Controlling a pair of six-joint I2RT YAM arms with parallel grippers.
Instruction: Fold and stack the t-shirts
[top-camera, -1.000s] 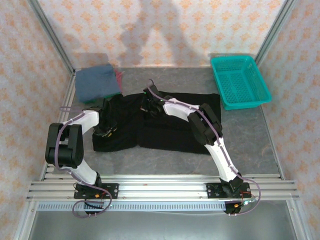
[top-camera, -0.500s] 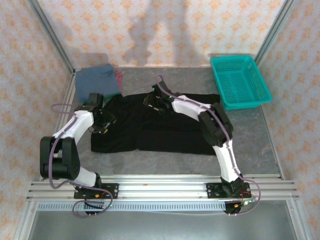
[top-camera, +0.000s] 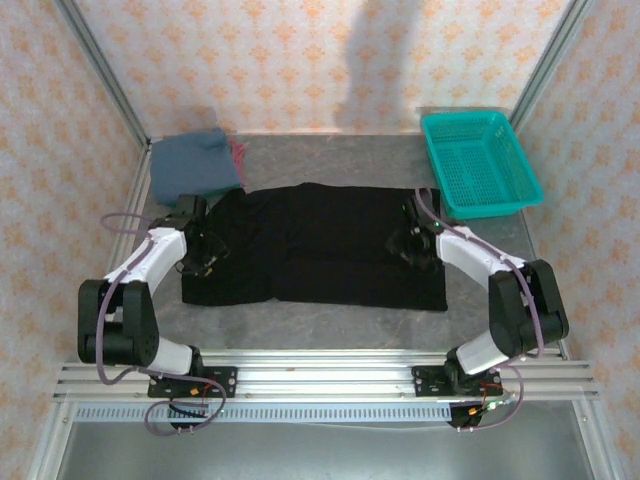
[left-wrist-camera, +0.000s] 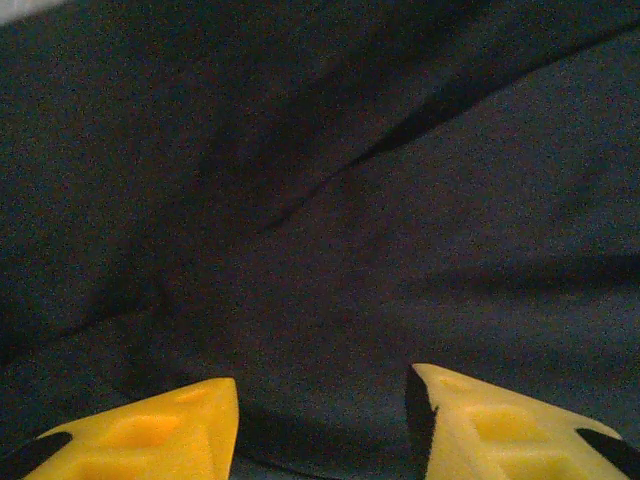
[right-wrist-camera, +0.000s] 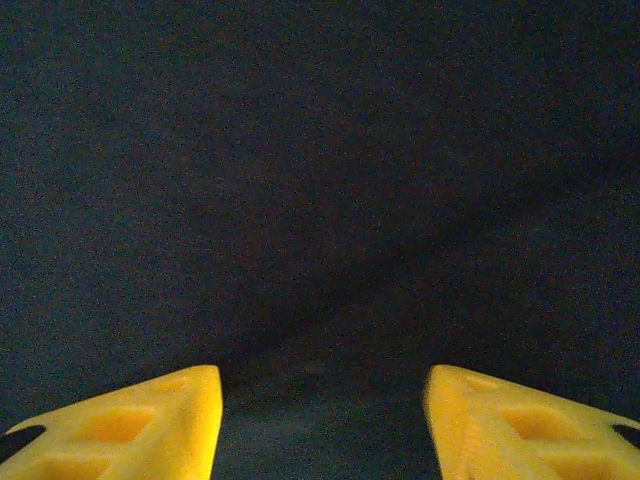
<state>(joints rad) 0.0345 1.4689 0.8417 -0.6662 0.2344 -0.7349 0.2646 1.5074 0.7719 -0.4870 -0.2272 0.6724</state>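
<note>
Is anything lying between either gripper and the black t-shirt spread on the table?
Nothing visible does. The left gripper and the right gripper are both open, close over the black t-shirt. In each wrist view only its dark cloth fills the gap between the jaws.

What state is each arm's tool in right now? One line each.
Left tool: open, above the black t-shirt.
Right tool: open, above the same shirt.
</note>
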